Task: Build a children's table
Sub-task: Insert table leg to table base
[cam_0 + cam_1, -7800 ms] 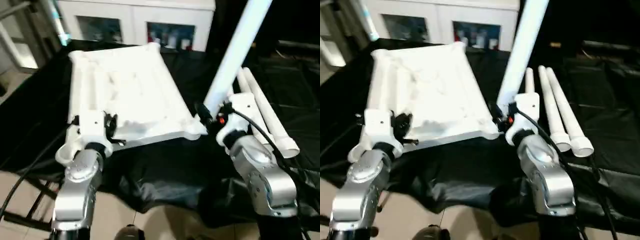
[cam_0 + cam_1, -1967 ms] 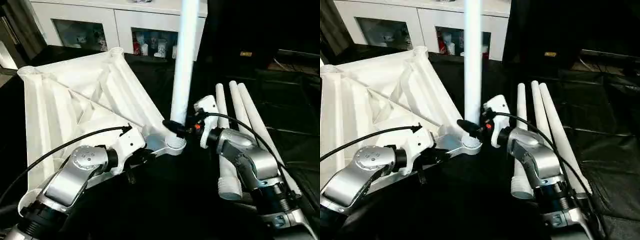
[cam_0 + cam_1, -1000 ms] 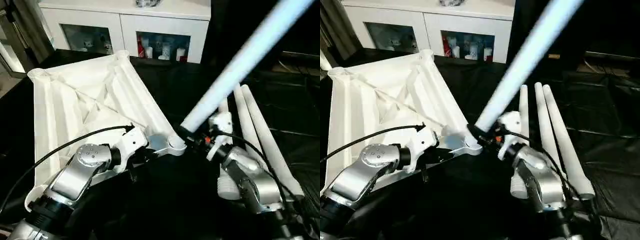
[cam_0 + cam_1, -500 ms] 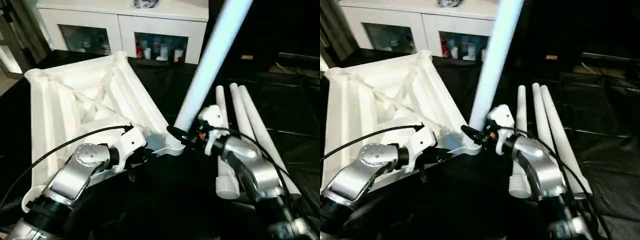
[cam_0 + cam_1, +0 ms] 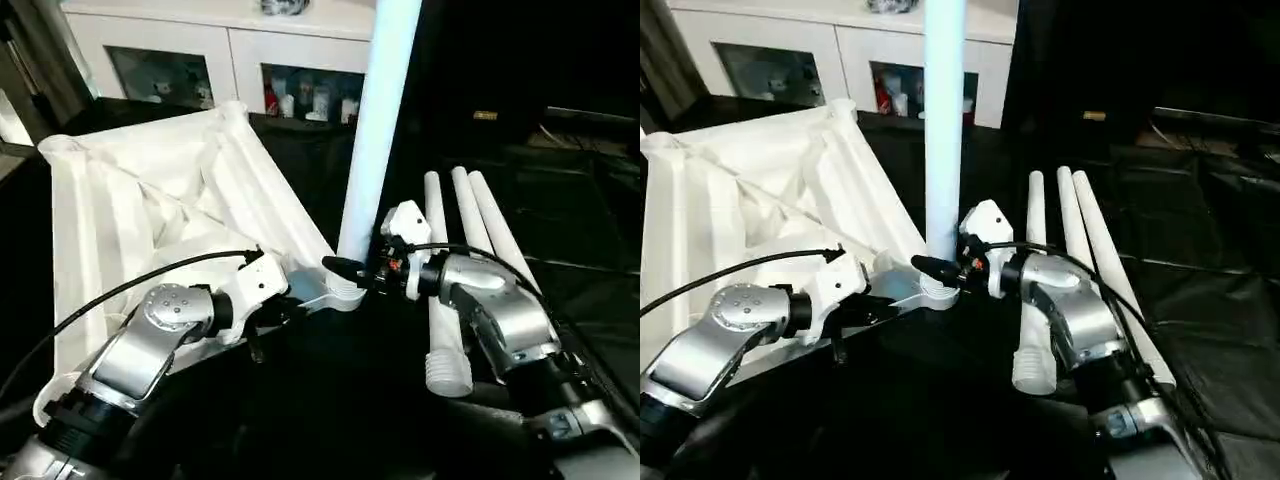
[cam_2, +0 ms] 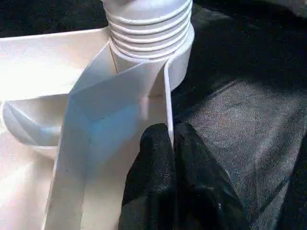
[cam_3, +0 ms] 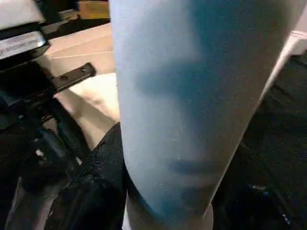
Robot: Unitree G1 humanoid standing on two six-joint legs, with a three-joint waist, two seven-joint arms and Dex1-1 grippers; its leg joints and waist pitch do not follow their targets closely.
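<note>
The children's table's white tabletop point(image 5: 150, 200) lies ribbed side up on the black cloth. One long white leg point(image 5: 378, 120) stands nearly upright, its ringed end point(image 6: 148, 28) set in the near corner socket point(image 5: 340, 290). My right gripper point(image 5: 352, 270) is shut on this leg just above the socket; in the right wrist view the leg point(image 7: 182, 110) passes between its black fingers point(image 7: 105, 158). My left gripper point(image 6: 171, 136) is shut on the tabletop's thin edge wall point(image 6: 168, 96) right beside that socket.
Three spare legs point(image 5: 470, 230) lie side by side on the black-draped work table point(image 5: 570, 210), partly beneath my right forearm. A white cabinet with glass doors point(image 5: 230, 50) stands behind the table.
The leg in my right gripper has swung from leaning far to the right to nearly upright over the corner socket. My left gripper has kept its hold on the tabletop edge.
</note>
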